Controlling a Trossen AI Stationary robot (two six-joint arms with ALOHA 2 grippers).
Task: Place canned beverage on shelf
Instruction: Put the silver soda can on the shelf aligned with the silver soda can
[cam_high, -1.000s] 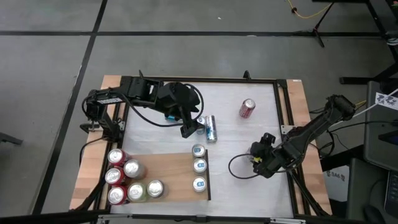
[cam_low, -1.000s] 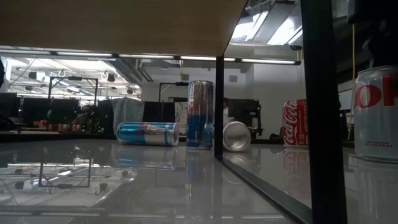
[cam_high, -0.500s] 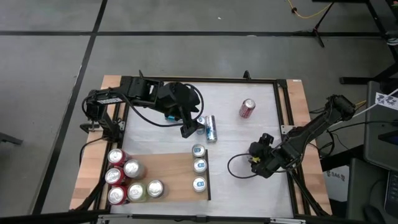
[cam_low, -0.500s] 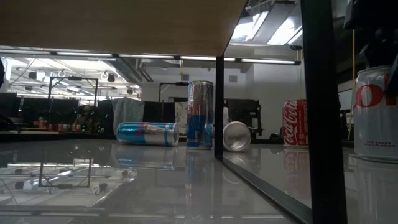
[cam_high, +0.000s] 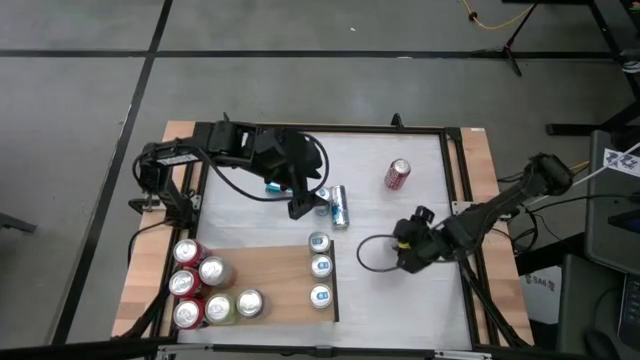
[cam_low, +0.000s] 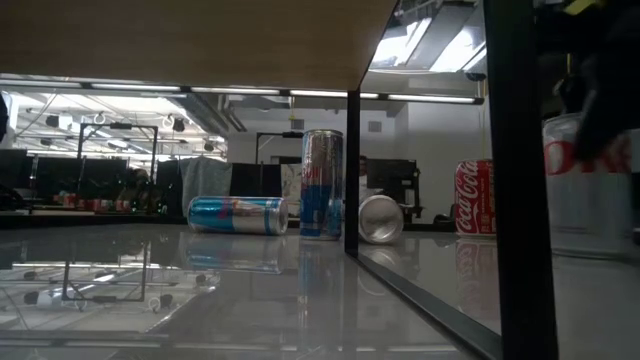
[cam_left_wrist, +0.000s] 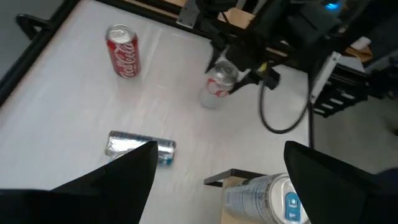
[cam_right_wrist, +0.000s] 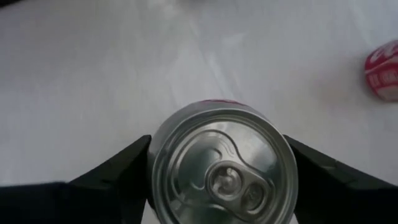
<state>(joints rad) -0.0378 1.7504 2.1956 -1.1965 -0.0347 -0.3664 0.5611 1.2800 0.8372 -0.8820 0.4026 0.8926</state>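
Note:
My right gripper (cam_high: 404, 250) is shut on a silver can (cam_right_wrist: 222, 168) right of the table's middle; the can also shows in the left wrist view (cam_left_wrist: 217, 87) and at the low view's right (cam_low: 585, 185). The shelf (cam_high: 275, 275), a light-brown panel with a dark strip along its right edge, lies at the near left and carries several upright cans. My left gripper (cam_high: 303, 207) is open and empty, above the table beside a blue can (cam_high: 338, 207) that lies on its side. My right gripper pinches the silver can's upper side wall (cam_right_wrist: 152, 171) between its two fingers, one on each side just below the rim. The fingers (cam_right_wrist: 115, 177) come from above, pointing down. The can is upright; I cannot tell whether its base is off the table.
A red cola can (cam_high: 398, 174) stands at the far right. Three slim blue cans (cam_high: 320, 267) stand in a row along the shelf's right edge, and several cans (cam_high: 205, 290) cluster at its left end. A black cable (cam_high: 372, 262) loops beside my right gripper.
My right gripper has gone toward the table's left edge, closer to the shelf. The silver can has shifted the same way with it and shows blurred in the low view.

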